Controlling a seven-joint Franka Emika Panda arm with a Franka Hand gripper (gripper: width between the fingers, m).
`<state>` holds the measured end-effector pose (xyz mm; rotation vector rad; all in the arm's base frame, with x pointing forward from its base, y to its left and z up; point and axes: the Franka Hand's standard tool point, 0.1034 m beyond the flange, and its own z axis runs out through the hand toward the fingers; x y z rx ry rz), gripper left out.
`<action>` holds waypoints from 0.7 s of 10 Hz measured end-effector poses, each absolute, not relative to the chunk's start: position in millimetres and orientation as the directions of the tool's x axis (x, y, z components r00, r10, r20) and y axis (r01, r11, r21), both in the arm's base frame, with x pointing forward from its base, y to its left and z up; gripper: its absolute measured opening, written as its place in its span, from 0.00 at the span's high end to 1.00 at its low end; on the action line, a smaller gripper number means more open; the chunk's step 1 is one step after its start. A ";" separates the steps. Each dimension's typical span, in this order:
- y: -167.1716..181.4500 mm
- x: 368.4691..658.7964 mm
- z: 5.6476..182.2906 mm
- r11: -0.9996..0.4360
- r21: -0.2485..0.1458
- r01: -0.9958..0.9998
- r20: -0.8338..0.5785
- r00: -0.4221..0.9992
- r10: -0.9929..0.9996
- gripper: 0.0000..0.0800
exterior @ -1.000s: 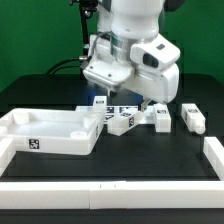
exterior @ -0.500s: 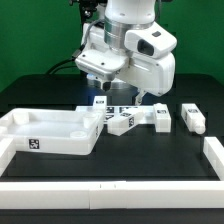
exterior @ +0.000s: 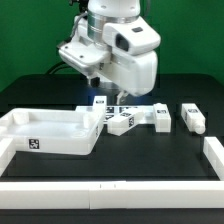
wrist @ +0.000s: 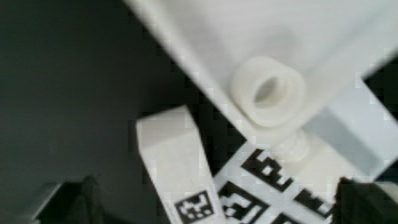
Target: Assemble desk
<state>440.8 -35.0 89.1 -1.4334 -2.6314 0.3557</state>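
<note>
We see the gripper (exterior: 113,97) hanging over the middle of the table (exterior: 150,150). Its jaws are spread wide, though not fully, and hold nothing. In the wrist view the dark fingertips (wrist: 71,203) stand far apart, with a leg (wrist: 175,160) lying between them but lower down and untouched.

The tabletop (exterior: 50,130) lies on the near side at the exterior view's left, rim up. One round corner socket (wrist: 270,92) shows open in the wrist view. Just beside the tabletop's right end lies a cluster of legs (exterior: 120,121); we cannot tell whether they touch it, nor count them for sure. A second leg (exterior: 161,117) lies a little further to the exterior view's right, and the last leg (exterior: 191,117) lies apart beyond it.

We judge the parts to be hard, stiff plastic that is light and smooth, so they are not fragile but may slip. A leg's square section gives us flat opposite faces, and we would close the pads across two of them near the middle. That leaves free the end that must go into a socket. Being so light, a leg may skid or roll over if one finger meets it first, so we would centre the jaws before closing. The tabletop looks too wide to span, and only its rim offers a hold. We expect it to slide easily when a leg is pressed in.
</note>
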 end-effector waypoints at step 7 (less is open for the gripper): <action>-61.2 437.5 90.6 0.003 -0.296 0.955 -0.139 -0.047 0.989 0.19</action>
